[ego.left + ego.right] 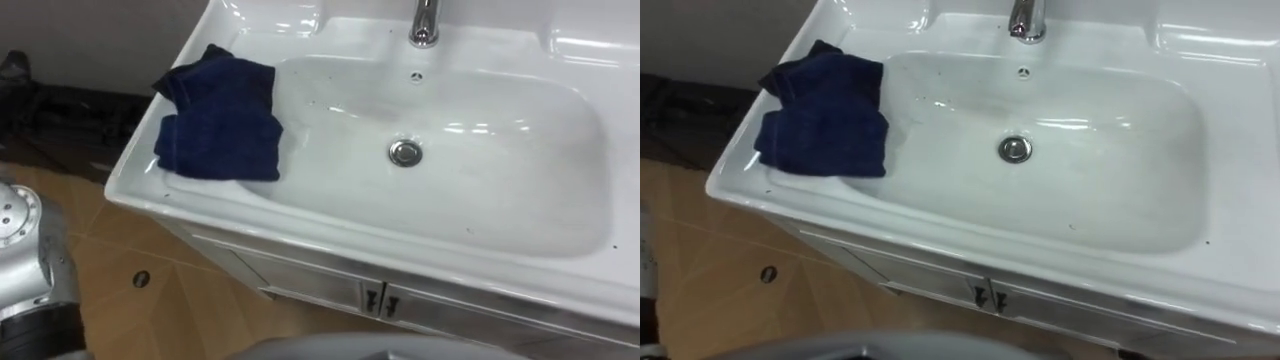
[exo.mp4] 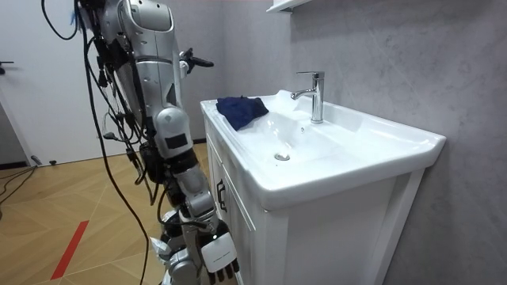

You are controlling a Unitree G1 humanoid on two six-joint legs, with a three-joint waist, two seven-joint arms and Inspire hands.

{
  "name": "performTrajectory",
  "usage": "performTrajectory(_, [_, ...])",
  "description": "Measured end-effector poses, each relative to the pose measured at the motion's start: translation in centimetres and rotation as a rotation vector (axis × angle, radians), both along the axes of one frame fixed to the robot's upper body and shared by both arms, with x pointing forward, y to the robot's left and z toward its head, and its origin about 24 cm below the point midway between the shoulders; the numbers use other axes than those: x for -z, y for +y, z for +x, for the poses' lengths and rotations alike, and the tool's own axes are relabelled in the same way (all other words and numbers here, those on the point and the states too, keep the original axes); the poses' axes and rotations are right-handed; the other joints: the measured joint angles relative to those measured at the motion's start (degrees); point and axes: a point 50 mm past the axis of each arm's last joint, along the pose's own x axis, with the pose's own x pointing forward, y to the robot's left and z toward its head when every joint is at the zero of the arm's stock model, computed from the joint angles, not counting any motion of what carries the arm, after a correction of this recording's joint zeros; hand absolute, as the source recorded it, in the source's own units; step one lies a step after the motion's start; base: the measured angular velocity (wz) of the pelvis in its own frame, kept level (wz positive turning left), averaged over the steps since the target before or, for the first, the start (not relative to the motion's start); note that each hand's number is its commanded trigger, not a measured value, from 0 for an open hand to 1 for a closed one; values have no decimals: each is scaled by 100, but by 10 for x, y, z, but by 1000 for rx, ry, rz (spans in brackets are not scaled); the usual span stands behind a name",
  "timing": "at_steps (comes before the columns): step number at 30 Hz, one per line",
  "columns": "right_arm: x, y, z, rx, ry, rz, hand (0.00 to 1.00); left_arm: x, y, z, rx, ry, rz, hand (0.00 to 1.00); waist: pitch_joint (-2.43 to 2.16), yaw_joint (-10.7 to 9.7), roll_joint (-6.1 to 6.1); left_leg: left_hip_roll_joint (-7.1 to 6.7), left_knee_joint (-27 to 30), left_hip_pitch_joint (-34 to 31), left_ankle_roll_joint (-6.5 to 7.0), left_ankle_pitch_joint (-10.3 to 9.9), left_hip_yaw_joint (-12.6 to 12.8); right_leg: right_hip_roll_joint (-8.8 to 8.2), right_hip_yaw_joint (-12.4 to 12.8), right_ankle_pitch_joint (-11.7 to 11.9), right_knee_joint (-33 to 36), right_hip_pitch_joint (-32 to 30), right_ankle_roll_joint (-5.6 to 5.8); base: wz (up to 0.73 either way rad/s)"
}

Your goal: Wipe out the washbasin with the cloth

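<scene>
A dark blue cloth (image 1: 220, 120) lies crumpled on the left rim of the white basin (image 1: 520, 250), one edge hanging over into the bowl. The bowl holds a chrome drain (image 1: 405, 152), and a chrome tap (image 2: 315, 95) stands at the back. I stand at the front of the vanity, both arms hanging down. My right hand (image 2: 219, 255) hangs low beside the cabinet front with its fingers relaxed and nothing in it. My left hand (image 2: 168, 252) shows partly behind it, also low. Part of my left arm (image 1: 25, 265) shows at the lower left, well below the cloth.
Under the basin is a white cabinet with two doors and small dark handles (image 1: 380, 298). The wooden floor (image 1: 150, 300) runs off to my left. A grey wall (image 2: 396, 55) stands behind the tap. Dark cables (image 1: 70, 115) lie on the floor left of the vanity.
</scene>
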Motion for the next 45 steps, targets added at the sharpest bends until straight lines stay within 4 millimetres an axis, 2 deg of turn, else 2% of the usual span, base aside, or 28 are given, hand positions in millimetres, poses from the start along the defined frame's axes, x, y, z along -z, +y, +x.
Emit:
performTrajectory(3, [0,-1,-5,6,19,-1,0,31,11,-24,-87,96,-92,0,-36,169,-15,-22,2,-1,4,0,-31,-19,-26,-9,-2,12,8,3])
performTrajectory(5, [0,0,-8,13,25,4,0,65,16,-52,-156,204,-212,0,-55,240,-33,-31,26,-36,7,-2,-97,-28,-99,-15,0,9,16,14])
performTrajectory(6, [0,0,-8,13,28,6,0,75,16,-60,-175,242,-240,0,-51,256,-52,-32,28,-43,7,-2,-107,-30,-119,-15,-1,8,17,12])
performTrajectory(7, [0,1,-8,10,35,14,0,95,15,-79,-210,322,-299,0,-52,285,-75,-30,30,-52,7,-3,-119,-30,-149,-16,-5,9,18,9])
performTrajectory(8, [1,1,-7,3,40,17,0,117,11,-97,-235,421,-351,0,-52,318,-96,-31,30,-56,9,-5,-136,-32,-165,-16,-13,14,18,9])
performTrajectory(9, [1,2,-7,2,39,18,0,127,6,-106,-242,472,-378,0,-51,336,-109,-29,32,-61,11,-7,-140,-35,-168,-17,-12,11,19,6])
performTrajectory(11, [1,4,-7,-11,44,23,0,165,-14,-144,-240,673,-492,0,-23,411,-157,-70,45,-79,20,-13,-206,-62,-239,-55,-14,42,26,15])
performTrajectory(12, [2,4,-7,-17,46,27,0,173,-19,-154,-235,725,-521,0,-19,413,-179,-77,49,-77,23,-15,-232,-64,-254,-59,-17,58,30,23])
performTrajectory(14, [2,7,-6,-16,50,55,0,193,-32,-186,-220,893,-615,0,-39,413,-268,-106,119,-147,34,-24,-358,-75,-331,-79,-32,68,38,26])
performTrajectory(15, [2,8,-7,-15,53,62,0,196,-34,-193,-222,917,-631,0,-40,422,-289,-112,142,-171,36,-25,-390,-79,-361,-79,-31,69,38,25])
performTrajectory(17, [3,9,-7,-13,59,84,0,205,-45,-219,-189,1059,-668,0,-20,442,-321,-107,146,-174,40,-26,-425,-95,-422,-80,-21,82,42,9])
performTrajectory(20, [3,7,-5,-13,65,92,0,212,-56,-238,-95,1212,-702,0,12,427,-350,-108,160,-212,56,-35,-445,-105,-444,-82,-32,102,51,4])
performTrajectory(27, [2,6,-5,-21,65,102,0,220,-68,-235,155,1383,-710,0,24,366,-334,-111,237,-256,79,-54,-475,-103,-501,-82,-117,160,67,6])
performTrajectory(33, [2,6,0,-36,60,115,0,224,-71,-207,325,1418,-668,0,27,189,-347,-136,263,-309,95,-66,-506,-120,-596,-97,-103,157,91,6])
performTrajectory(35, [2,7,2,-39,56,120,0,225,-73,-194,399,1423,-627,0,25,93,-364,-191,252,-302,96,-65,-554,-129,-596,-100,-108,157,97,4])
performTrajectory(38, [2,8,2,-39,56,123,0,226,-78,-179,472,1426,-597,0,24,82,-390,-194,242,-294,97,-65,-551,-134,-582,-102,-108,154,100,0])
performTrajectory(41, [3,10,2,-40,57,128,0,227,-81,-171,518,1426,-590,0,23,79,-425,-189,230,-269,92,-84,-543,-131,-568,-101,-90,153,101,-3])
performTrajectory(45, [3,11,5,-45,48,128,0,229,-85,-172,548,1432,-614,0,23,91,-432,-150,240,-275,88,-119,-428,-113,-444,-100,-18,82,100,-13])
